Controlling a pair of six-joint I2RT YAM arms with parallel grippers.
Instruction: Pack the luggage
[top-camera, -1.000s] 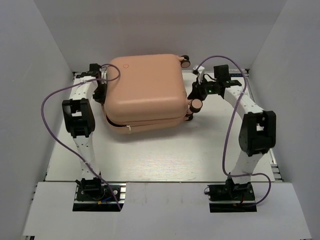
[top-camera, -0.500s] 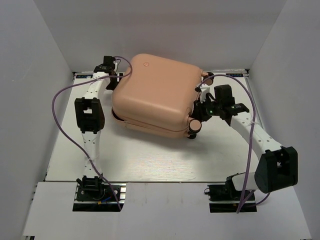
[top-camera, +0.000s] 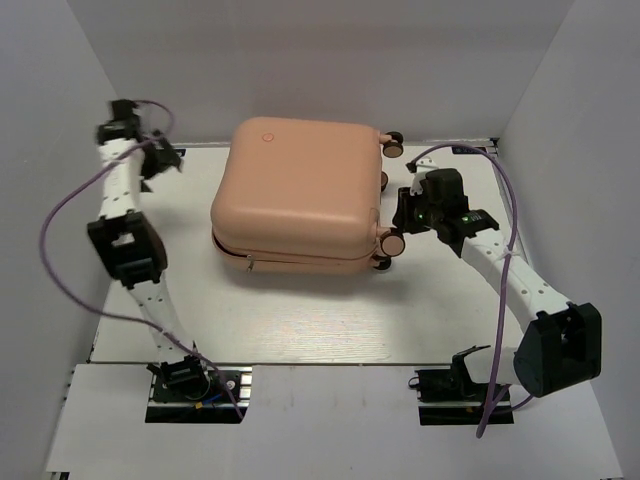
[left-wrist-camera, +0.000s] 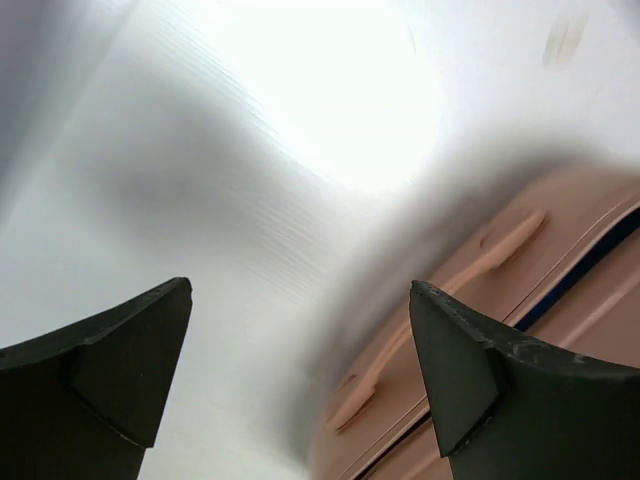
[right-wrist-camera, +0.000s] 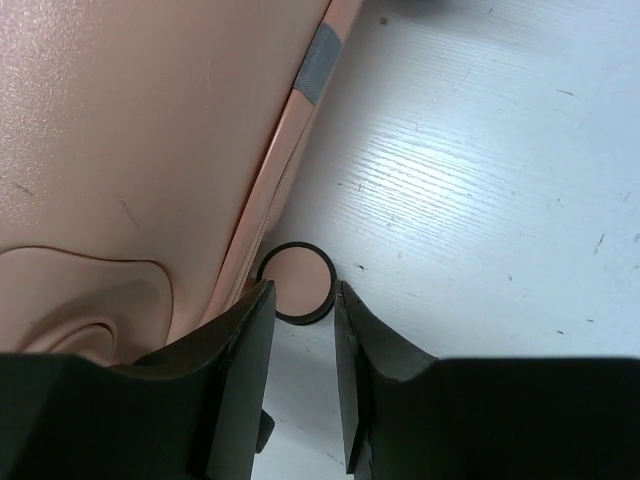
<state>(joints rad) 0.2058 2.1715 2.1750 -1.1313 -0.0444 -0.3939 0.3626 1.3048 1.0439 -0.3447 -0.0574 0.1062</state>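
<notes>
**A:** What is changed from a second ago?

**B:** The luggage is turned and squared up. It is now laid flat and closed in the middle of the table, with its wheels to the right. The left gripper is drawn away from the case's far left corner and lifted towards the left wall. Its jaws are spread wide and nothing is held between them.

**A:** And the right gripper?

**B:** It is held up at the wheel end. Its jaws are set to a narrow gap, and a wheel is seen right at the tips. Whether that wheel is pinched cannot be told.

**A:** What is meant for the task?

**B:** With the lid seen shut, the packing itself is judged done or nearly so. Only the positioning of the case appears to be left, and it seems to be given over to the right arm.

**A:** How is the case made?

**B:** A smooth, matte peach hard shell is shown, with rounded corners and a softly moulded hollow. The halves are parted by a thin dark seam, which is crossed by a small grey tab. The wheel is rimmed in black around a peach hub. The tabletop is white and finely streaked.
</notes>
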